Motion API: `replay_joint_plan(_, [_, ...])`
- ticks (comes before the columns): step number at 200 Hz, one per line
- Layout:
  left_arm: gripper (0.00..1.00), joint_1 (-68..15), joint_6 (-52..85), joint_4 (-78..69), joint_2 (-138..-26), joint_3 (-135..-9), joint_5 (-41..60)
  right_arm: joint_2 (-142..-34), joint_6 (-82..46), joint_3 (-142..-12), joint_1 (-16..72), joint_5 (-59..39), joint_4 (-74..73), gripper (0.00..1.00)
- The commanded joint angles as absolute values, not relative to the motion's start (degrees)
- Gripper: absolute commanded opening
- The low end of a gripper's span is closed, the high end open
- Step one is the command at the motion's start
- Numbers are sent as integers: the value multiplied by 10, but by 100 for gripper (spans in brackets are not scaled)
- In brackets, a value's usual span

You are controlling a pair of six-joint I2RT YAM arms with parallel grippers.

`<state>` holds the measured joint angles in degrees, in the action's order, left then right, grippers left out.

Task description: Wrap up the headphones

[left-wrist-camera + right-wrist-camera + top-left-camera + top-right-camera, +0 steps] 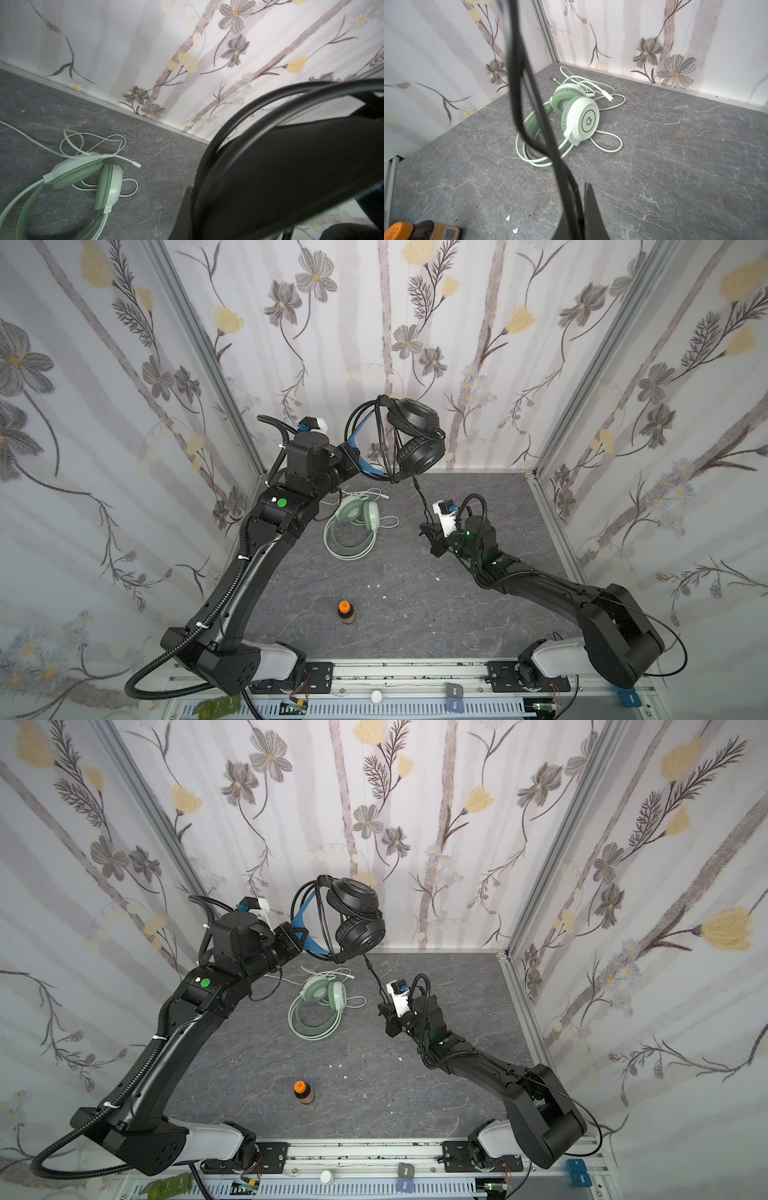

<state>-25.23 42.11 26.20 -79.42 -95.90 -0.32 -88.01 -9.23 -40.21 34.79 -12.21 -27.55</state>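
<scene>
We've got the left gripper [356, 457] clamped on the black headphones [415, 435], lifted near the back wall [365, 323] | right gripper [427, 531] pinched tight on their black cable [420, 494] below | mint-green headphones [366, 516] lie loose on the tabletop [415, 614] between our arms

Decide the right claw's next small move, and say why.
Probably carry the cable up around the black headset for another loop: the left claw holds the headset raised by its blue band, loops already hang across it, and the right claw pinches the unwound part.
</scene>
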Motion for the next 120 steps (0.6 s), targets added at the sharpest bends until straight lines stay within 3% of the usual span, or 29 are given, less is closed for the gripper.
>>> replay_joint_plan(1, [0,-250,485,181,-809,-978,-68,-870,-102,-401,367,-67,-228,0])
replay_joint_plan(47, [0,-250,487,208,-861,-1007,-115,-855,-73,-425,429,5,-142,0])
replay_joint_plan(120, [0,-252,391,251,-936,-1013,-182,-851,14,-569,574,76,42,0])
